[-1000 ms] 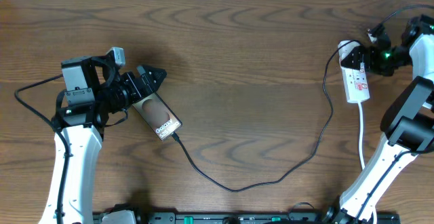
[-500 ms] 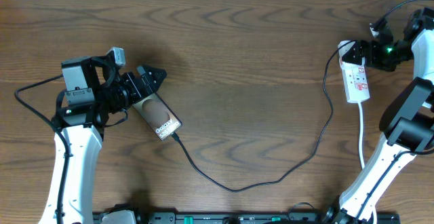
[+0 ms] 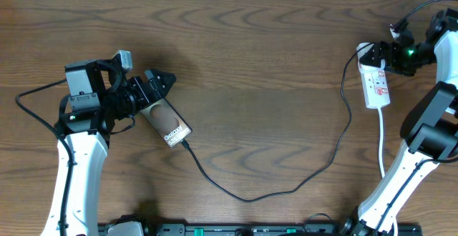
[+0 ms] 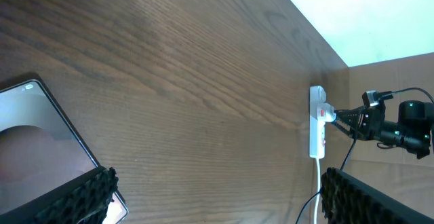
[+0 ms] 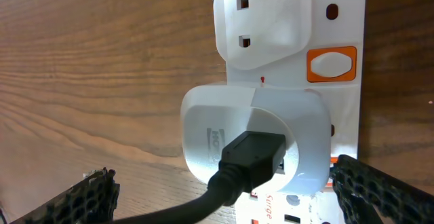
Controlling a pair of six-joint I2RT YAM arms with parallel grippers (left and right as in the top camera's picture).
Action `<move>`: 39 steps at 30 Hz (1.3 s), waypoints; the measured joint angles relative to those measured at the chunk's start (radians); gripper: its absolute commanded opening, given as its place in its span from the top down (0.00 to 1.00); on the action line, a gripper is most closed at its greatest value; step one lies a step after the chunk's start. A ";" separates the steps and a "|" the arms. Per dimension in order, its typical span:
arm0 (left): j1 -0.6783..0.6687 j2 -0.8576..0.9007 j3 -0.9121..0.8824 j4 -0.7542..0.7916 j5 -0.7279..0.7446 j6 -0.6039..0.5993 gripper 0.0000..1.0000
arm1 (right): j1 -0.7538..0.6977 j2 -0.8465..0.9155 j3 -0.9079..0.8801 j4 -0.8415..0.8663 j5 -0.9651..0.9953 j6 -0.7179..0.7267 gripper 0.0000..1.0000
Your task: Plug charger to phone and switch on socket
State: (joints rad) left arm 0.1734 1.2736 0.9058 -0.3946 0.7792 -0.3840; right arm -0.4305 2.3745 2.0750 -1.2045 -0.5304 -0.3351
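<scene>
The flat brownish-grey smartphone (image 3: 166, 124) lies slanted on the dark wood-grain table (image 3: 257, 64), left of centre. White "Galaxy" lettering (image 3: 172, 131) runs near its lower end, below a dark rounded shape. The left claw (image 3: 159, 80) hangs over the phone's upper end with its 2 black fingers spread wide, holding nothing. In the left wrist view the phone's corner sits just under the left finger.

The long thin black charger cable (image 3: 286, 189) meets the phone's lower short edge with its small plug tip (image 3: 184, 144). From there it sags toward the near edge of the table, then climbs to the narrow white power strip (image 3: 377, 86) at the far right.

The right claw (image 3: 379, 56) hovers above the strip's upper end, its fingers wide apart and gripping nothing. Below it, the right wrist view shows a white rounded adapter (image 5: 203, 139) seated in the strip, with a black connector (image 5: 252, 153) plugged into it. Just beside it is an orange-framed rocker switch (image 5: 331, 64); I cannot tell its position. Red print at the strip's lower edge is cut off and unreadable.
</scene>
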 measured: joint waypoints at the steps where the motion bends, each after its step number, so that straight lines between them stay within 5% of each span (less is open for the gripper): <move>1: 0.000 0.000 0.000 0.000 0.000 0.000 0.02 | 0.000 0.000 0.000 0.000 0.000 0.003 0.01; 39: 0.000 0.000 0.000 -0.013 0.000 0.000 0.02 | 0.015 -0.006 -0.054 0.035 0.020 0.067 0.01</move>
State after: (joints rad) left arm 0.1734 1.2736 0.9058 -0.4076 0.7792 -0.3840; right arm -0.4156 2.3684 2.0212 -1.1690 -0.5102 -0.2680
